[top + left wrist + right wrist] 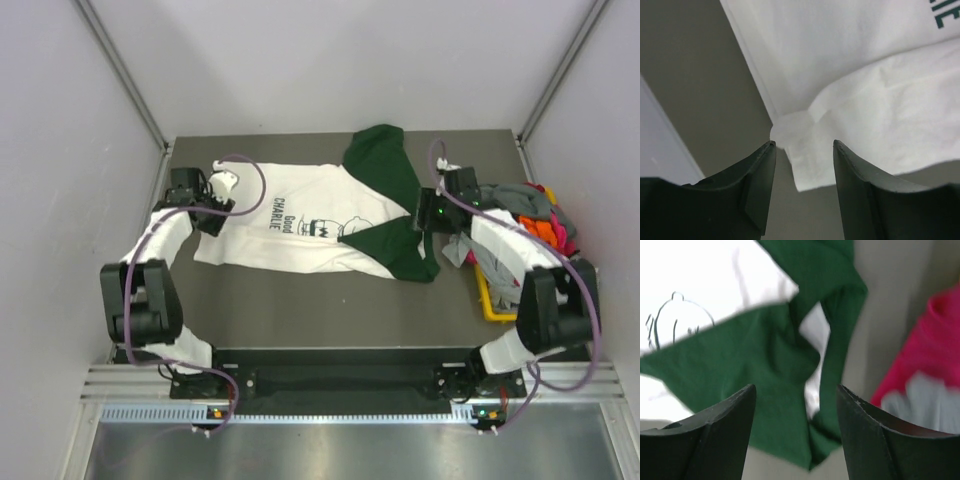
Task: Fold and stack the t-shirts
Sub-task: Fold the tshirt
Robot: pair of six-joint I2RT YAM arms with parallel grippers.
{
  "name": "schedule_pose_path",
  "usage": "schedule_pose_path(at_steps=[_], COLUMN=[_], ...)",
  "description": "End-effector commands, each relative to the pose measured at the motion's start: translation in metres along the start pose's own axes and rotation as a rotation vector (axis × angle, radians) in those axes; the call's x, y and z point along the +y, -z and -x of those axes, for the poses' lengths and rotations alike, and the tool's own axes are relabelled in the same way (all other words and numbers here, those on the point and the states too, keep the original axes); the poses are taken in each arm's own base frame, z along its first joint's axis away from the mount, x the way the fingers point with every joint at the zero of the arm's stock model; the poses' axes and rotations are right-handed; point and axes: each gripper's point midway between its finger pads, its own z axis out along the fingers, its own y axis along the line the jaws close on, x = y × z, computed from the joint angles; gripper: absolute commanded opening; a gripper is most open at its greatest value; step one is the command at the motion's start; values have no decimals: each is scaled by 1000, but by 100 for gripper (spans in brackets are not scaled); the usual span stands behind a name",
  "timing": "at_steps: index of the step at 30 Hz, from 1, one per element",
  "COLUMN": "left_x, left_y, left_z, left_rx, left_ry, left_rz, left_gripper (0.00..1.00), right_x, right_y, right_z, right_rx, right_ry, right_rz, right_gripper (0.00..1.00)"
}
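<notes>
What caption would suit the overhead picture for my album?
Two robot hands flank a white cotton t-shirt with dark green sleeves, partly folded on the dark table beside a yellow plastic bin.

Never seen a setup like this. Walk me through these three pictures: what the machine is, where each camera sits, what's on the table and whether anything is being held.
This is a robot with two arms bolted at the near edge of a dark table. The wide picture looks down from above and behind them. The other two come from cameras on each wrist, so the dark prongs at the bottom are that arm's own fingers.

A white t-shirt with dark green sleeves and a cartoon print lies partly folded on the table. At the right edge, a yellow bin holds a pile of other shirts in grey, orange and pink.

The left gripper is open over the shirt's white hem. The right gripper is open above the green sleeve. Neither holds anything.
</notes>
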Motion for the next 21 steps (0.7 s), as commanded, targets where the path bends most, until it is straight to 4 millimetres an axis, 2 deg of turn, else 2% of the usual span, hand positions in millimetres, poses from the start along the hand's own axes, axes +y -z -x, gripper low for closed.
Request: schedule_pose_path(at_steps=[1,2,3,5,7,8,11,14,15,17,18,19,21], left_x=[-8,-12,-24,-27,-35,-35,-37,-33,-32,-33,-35,-37,-45], left_y=[29,29,21,12,2,-2,-11,-22,-25,-34,-36,-38,-41], left_z=[6,0,-22,-38,-55,-57,-59,-59,-59,-60,-61,-60,-62], left_rx=[-92,-90,-46,-4,38,40,45,53,54,51,49,36,33], left_ry=[-97,-149,-170,-229,-250,-271,-278,-275,-273,-263,-258,-254,-243], left_rz=[14,8,-21,-18,-34,-30,-37,-30,-26,-28,-30,-37,-60], left_gripper=[54,54,54,54,55,56,57,58,57,57,56,54,24], right_x=[-4,-6,-4,-3,2,0,3,11,10,8,8,5,-1], right_y=[29,26,28,25,25,22,16,11,8,5,4,5,8], right_z=[-34,-63,-73,-98,-101,-111,-120,-124,-126,-127,-126,-126,-127], right_rx=[9,70,79,110,85,105,117,127,135,140,138,138,133], right_ry=[-53,-65,-72,-105,-132,-142,-158,-174,-174,-178,-177,-185,-185], right_rz=[14,20,35,58,95,92,116,160,156,148,146,139,117], right_gripper=[65,66,66,66,66,66,61,50,41,31,18,13,2])
